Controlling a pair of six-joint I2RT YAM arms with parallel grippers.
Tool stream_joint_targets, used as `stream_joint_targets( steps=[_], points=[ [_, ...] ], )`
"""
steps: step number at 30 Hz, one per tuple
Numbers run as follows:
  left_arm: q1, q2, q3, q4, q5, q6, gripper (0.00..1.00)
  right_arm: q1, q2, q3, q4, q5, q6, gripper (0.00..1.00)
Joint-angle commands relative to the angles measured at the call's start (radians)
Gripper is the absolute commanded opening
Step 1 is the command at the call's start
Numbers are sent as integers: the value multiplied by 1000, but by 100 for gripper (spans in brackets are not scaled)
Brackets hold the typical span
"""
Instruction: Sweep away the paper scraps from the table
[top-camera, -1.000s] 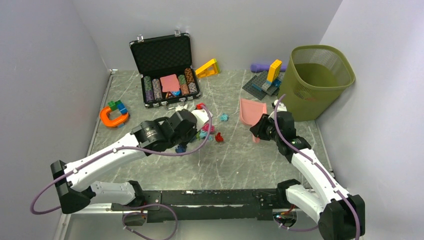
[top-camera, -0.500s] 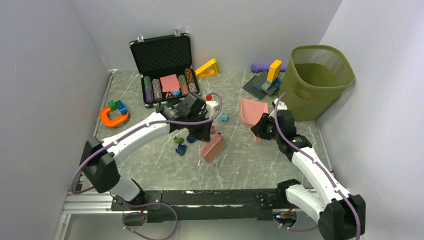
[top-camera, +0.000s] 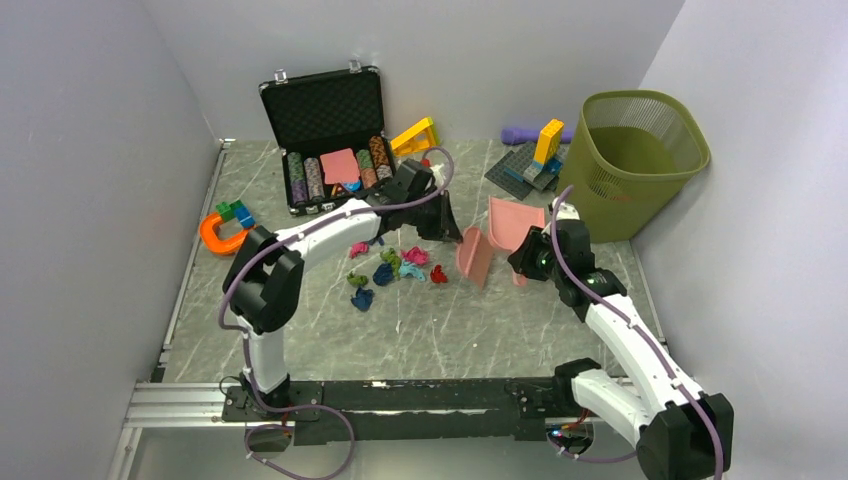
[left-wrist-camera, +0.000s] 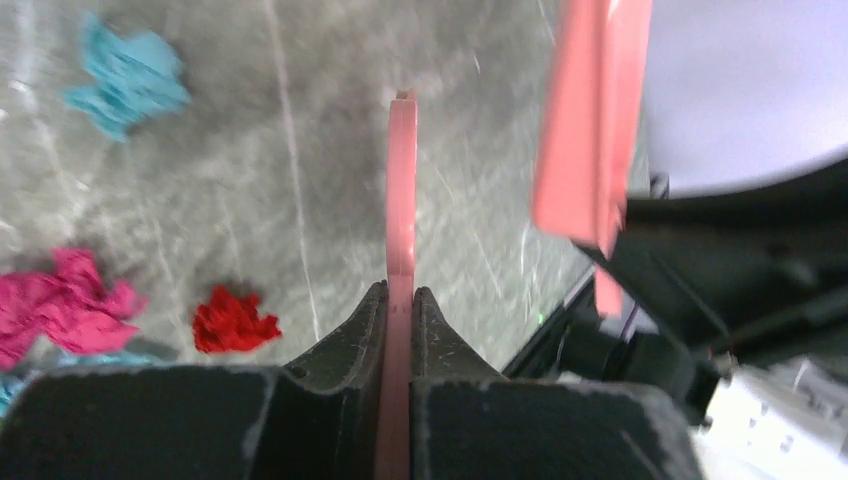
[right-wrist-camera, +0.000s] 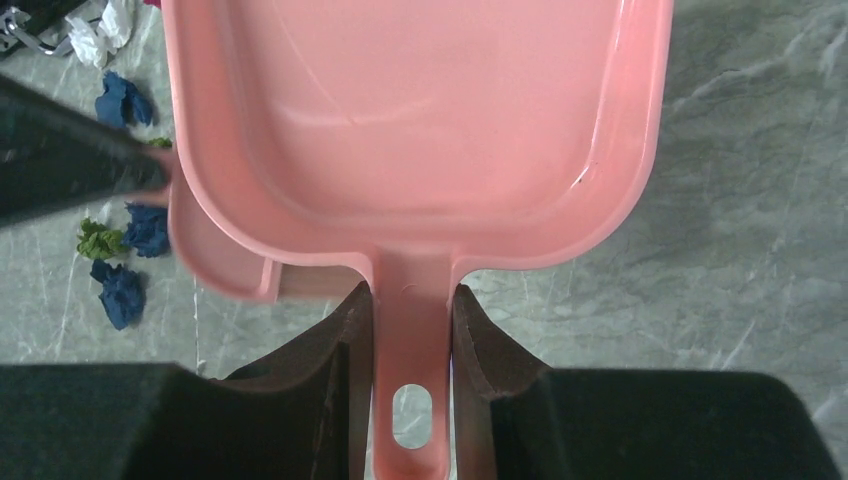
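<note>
two pink tools held: left gripper (left-wrist-camera: 400, 300) pinching the scraper (left-wrist-camera: 401, 190), right gripper (right-wrist-camera: 411, 310) clamping the dustpan (right-wrist-camera: 410, 120) by its handle; paper scraps (top-camera: 395, 267) clustered on the table (top-camera: 480, 325) left of the scraper, which should probably land behind them, edge flush

Right wrist: dustpan (right-wrist-camera: 415, 130) front cut off at top edge. Left wrist: magenta scrap (left-wrist-camera: 55, 300) clipped at left, dustpan blurred.

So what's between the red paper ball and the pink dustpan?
A pink scraper, pinched in the left claw, stands between the red paper ball and the dustpan. Top view shows it.
</note>
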Motion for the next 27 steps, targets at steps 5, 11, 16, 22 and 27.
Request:
stream_joint_targets(
  steps=[5,11,16,22,27],
  points=[
    [53,113,56,76,-311,-386,0,2,-60,49,-30,59,19,0],
    [54,186,280,-363,-525,-368,0,4,-14,72,-83,69,-7,0],
    [83,19,104,-390,-630,-283,0,4,112,126,-141,-27,-56,0],
    [106,-146,44,-480,-664,-125,0,12,165,144,-164,-84,-72,0],
    [110,-243,130,-525,-600,41,0,47,188,180,-203,-107,-96,0]
  ],
)
